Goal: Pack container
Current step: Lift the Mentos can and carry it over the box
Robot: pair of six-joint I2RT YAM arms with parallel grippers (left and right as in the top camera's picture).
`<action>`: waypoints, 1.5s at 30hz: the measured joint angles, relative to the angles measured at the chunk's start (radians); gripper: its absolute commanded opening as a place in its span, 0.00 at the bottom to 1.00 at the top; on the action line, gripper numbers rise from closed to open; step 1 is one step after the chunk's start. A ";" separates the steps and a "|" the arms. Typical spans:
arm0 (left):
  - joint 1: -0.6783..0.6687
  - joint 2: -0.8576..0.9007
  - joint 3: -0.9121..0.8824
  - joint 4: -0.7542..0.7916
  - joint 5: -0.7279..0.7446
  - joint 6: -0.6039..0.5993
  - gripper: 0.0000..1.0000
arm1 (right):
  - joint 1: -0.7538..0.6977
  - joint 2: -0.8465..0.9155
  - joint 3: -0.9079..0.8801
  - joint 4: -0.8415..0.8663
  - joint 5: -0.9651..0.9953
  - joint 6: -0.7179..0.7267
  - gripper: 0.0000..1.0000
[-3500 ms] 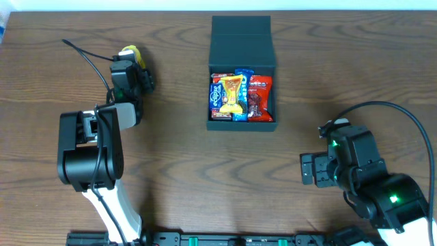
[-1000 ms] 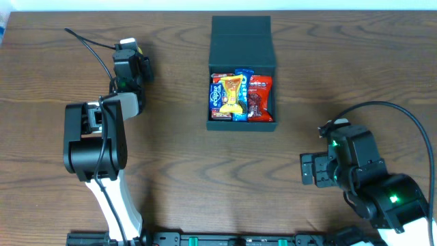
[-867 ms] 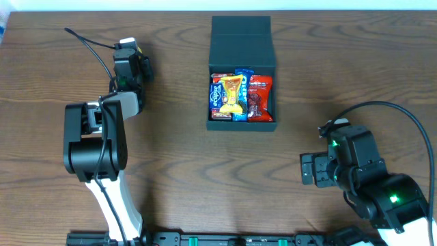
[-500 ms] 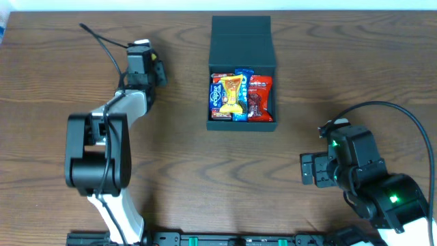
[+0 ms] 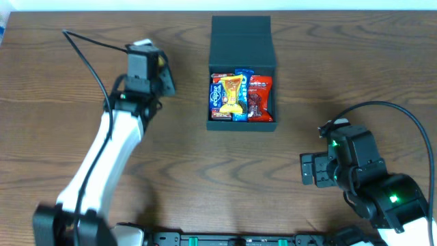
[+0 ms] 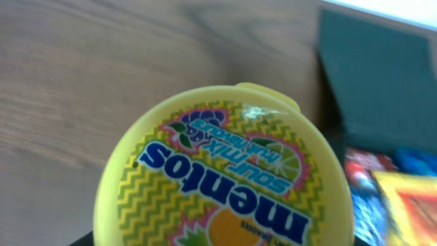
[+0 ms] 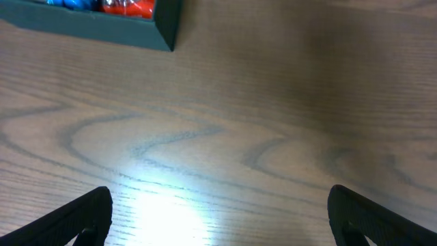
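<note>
The container [image 5: 242, 125] is a dark teal box standing open at the table's back centre, its flap lid [image 5: 242, 41] folded back. Several snack packets [image 5: 240, 96] lie inside it. My left gripper [image 5: 162, 76] hovers just left of the box, shut on a round yellow Mentos tub [image 6: 225, 171]. The tub fills the left wrist view and hides the fingers. The container's lid [image 6: 379, 75] shows to its right there. My right gripper [image 7: 222, 219] stands wide open over bare wood at the front right, holding nothing, with the box's corner [image 7: 167, 27] far ahead.
The left arm's black cable [image 5: 89, 58] loops over the table's back left. The right arm's body [image 5: 369, 178] and its cable [image 5: 410, 123] take up the front right corner. A white strip [image 5: 218, 5] runs along the table's far edge.
The left arm has swung right from the back left of the table toward the container, carrying the yellow tub. The right arm has not moved.
</note>
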 measured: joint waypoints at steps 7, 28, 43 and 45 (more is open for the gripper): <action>-0.183 -0.092 0.159 -0.309 0.022 -0.012 0.06 | 0.000 0.000 0.000 0.000 -0.001 0.000 0.99; -0.489 -0.060 0.380 -0.678 0.188 -0.095 0.05 | 0.000 0.000 0.000 0.000 -0.001 0.000 0.99; -0.489 0.523 0.991 -0.925 0.247 -0.116 0.05 | 0.000 0.000 0.000 0.000 0.000 0.000 0.99; -0.489 0.585 0.999 -0.914 0.275 -0.115 0.06 | 0.000 0.000 0.000 0.000 0.000 0.000 0.99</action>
